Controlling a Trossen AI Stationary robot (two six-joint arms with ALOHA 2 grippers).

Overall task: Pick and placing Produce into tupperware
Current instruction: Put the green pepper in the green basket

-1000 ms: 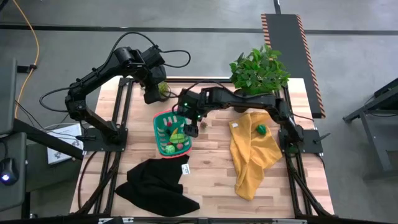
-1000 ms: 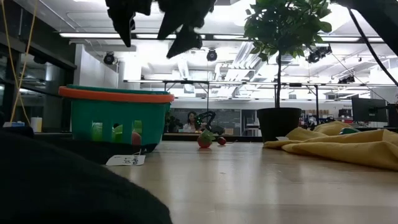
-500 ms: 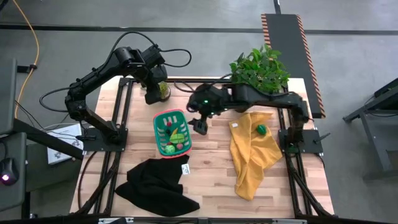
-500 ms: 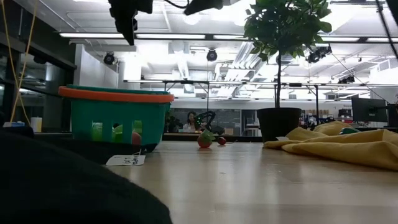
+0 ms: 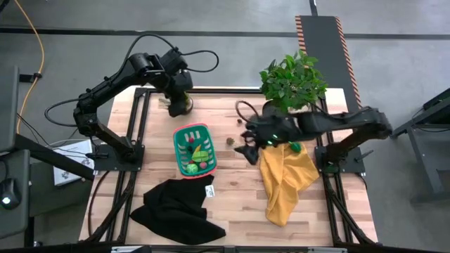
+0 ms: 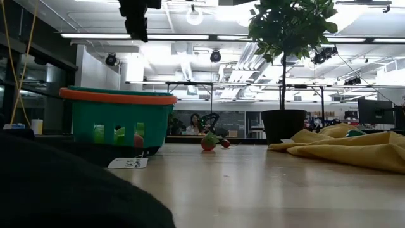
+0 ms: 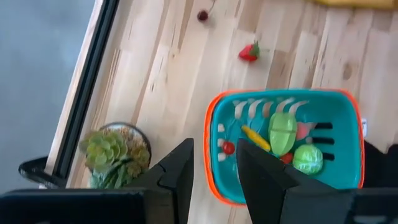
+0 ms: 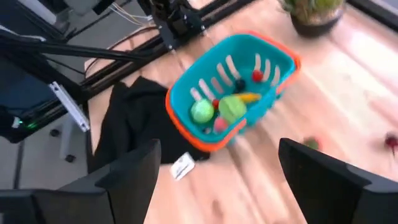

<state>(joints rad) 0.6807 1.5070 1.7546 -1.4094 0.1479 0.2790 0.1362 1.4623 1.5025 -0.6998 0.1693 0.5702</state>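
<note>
My right gripper [image 5: 247,152] hangs wide open and empty by the yellow cloth [image 5: 285,179]. My left gripper [image 7: 211,171] shows a narrow gap between its fingers, holding nothing. The basket [image 5: 194,149] sits mid-table with fruit inside – the left wrist view shows a loose strawberry [image 7: 249,52] beyond it.

We can identify the two tiny items [image 5: 230,141] on the table beside the basket [image 5: 179,133]: a strawberry and a small dark-red berry.

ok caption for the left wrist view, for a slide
Left fingers hang empty over a teal basket of toy produce, strawberry loose on the table.
</note>
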